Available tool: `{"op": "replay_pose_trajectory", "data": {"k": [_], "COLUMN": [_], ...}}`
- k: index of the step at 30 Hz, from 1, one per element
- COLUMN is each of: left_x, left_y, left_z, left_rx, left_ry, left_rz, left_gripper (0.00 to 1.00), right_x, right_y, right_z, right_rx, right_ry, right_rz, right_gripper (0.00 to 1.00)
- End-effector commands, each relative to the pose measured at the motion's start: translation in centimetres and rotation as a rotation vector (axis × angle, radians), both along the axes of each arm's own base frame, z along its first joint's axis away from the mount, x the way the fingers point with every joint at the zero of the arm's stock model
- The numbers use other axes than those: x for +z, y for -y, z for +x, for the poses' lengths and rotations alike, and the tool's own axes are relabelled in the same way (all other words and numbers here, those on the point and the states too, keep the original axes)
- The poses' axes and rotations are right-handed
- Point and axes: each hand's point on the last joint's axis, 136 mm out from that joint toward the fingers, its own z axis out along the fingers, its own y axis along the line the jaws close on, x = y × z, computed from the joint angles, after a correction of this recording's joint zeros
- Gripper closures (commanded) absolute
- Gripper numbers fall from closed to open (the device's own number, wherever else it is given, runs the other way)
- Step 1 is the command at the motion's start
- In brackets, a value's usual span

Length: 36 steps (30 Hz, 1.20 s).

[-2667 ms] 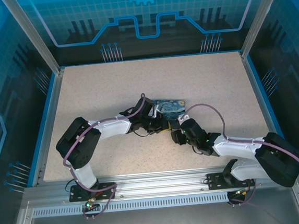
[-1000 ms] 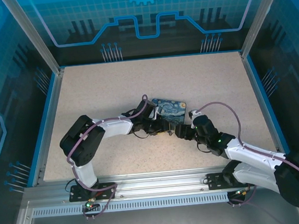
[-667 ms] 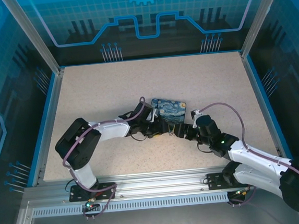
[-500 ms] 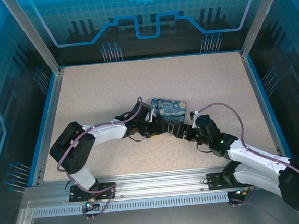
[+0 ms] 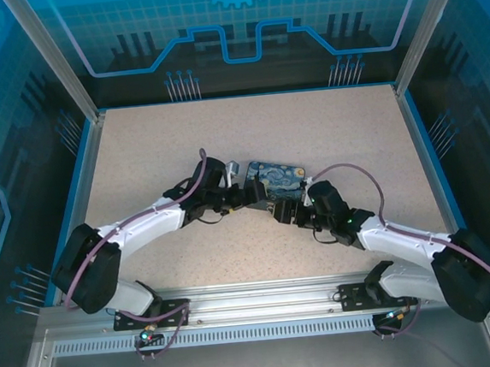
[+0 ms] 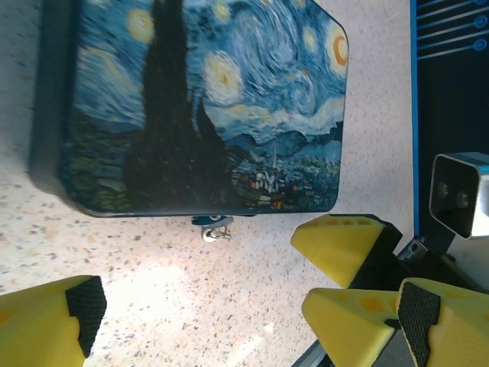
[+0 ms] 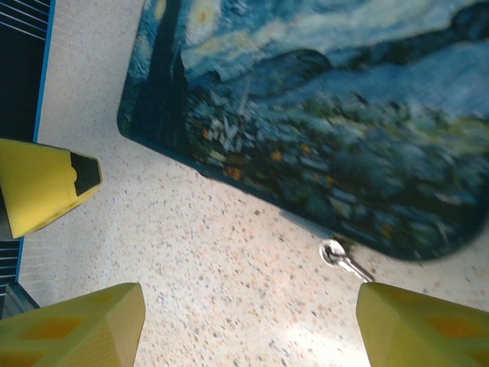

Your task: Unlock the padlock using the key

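Blue-yellow swirled box, yellow-fingered right gripper, speckled table.

Speckled beige table. Blue printed panels enclose three sides. Aluminium posts stand at rear corners. Slotted rail runs along near edge.

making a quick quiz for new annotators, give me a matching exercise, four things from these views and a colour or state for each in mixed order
Things:
1. painted box
2. key
3. left gripper
4. table

Colour or state:
a. speckled beige
b. open, nothing held
c. blue and yellow swirls
d. small, silvery, lying by the box's edge

Pairs: 1-c, 2-d, 3-b, 4-a
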Motion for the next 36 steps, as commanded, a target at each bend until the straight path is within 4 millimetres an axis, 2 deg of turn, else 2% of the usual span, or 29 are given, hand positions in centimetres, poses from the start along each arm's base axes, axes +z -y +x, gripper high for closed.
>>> {"op": "replay_pose_trajectory", "data": {"k": [1,11,17,20,26,29,35,36], "left_x": [-0.5,-0.9,-0.7,-0.8,-1.0,-0.9,-0.6,-0.6], "left_y": [-2.2,-4.5,-5.0,-5.2,-5.2,-4.8,-4.1,-4.1], "left_z": [0.0,0.1,0.6,0.9,2.1,2.7,3.4,3.5], "left_rx": [0.059,0.105,0.124,0.132,0.154,0.152,0.143,0.143], "left_ry": [-0.010,-0.021,-0.018,-0.021,-0.030,-0.041,-0.042,-0.042], "left_rz": [0.031,0.021,-0.003,-0.002,-0.009,-0.024,-0.039,-0.039], "left_gripper": [0.01,0.01,0.01,0.01,0.01,0.01,0.01,0.01], "right_x": [1.3,0.7,1.6,1.8,0.6,-0.7,-2.5,-2.8], "right_y": [-0.5,-1.4,-2.1,-2.1,0.4,0.7,-0.4,-0.4], "right_z": [2.1,6.3,9.0,8.2,5.6,4.9,4.9,5.0], "right_rx": [-0.007,-0.028,-0.011,0.017,-0.003,0.025,0.149,0.161], "right_ry": [0.034,0.002,-0.001,-0.006,-0.006,-0.010,0.015,0.020], "right_rz": [-0.004,-0.040,-0.051,-0.053,-0.105,-0.132,-0.176,-0.183], "right_gripper": [0.26,0.27,0.29,0.31,0.32,0.37,0.57,0.57]}}
